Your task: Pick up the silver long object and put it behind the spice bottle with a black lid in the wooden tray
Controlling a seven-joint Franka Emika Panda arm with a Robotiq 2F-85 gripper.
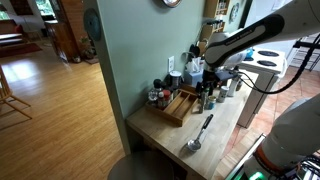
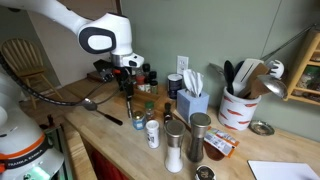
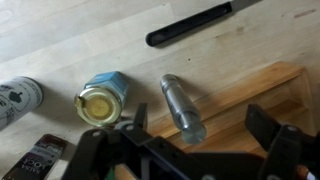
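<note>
Hanging over one end of the shallow light-brown wooden tray (image 1: 180,104), the black two-fingered Robotiq gripper (image 3: 198,125) has its jaws spread wide and grasps nothing. The shiny silver long-handled metal spoon (image 1: 199,134) lies flat on the pale wooden countertop (image 1: 152,125), near its front edge and apart from the tray. In the wrist view a slim silvery cylinder-shaped bottle (image 3: 184,108) shows between the fingers by the tray's rim, with a yellow-lidded jar (image 3: 102,100) beside it.

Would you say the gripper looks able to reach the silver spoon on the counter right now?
Probably yes: the spoon lies alone on bare counter near the wooden tray, nothing over it, and the open gripper hovers nearby.
</note>
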